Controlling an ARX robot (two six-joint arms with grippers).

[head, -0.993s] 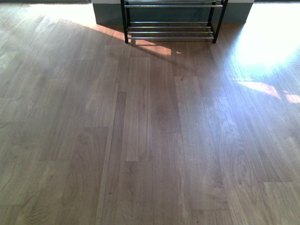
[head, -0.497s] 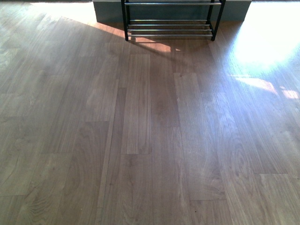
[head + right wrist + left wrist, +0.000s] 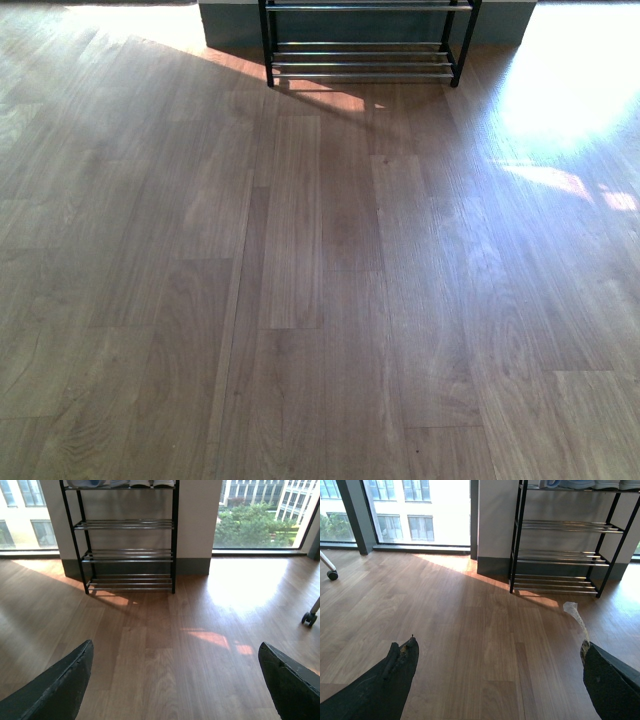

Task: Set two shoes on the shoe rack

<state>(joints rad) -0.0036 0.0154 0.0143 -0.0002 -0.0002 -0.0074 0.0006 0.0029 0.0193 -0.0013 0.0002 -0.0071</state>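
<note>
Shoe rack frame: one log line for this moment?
shoe rack: ahead, three lower shelves bare | sneakers: not in view | left tool: open, empty | right tool: open, empty | floor: wood

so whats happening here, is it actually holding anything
No, nothing is being handled right now. Both wrist views show the left gripper and the right gripper open and empty above bare wooden floor. The shoe rack stands ahead against the wall; its lower chrome shelves are bare, and some footwear sits on the top shelf, cut off by the frame so it cannot be identified. No grey sneakers are visible on the floor in any view.
</note>
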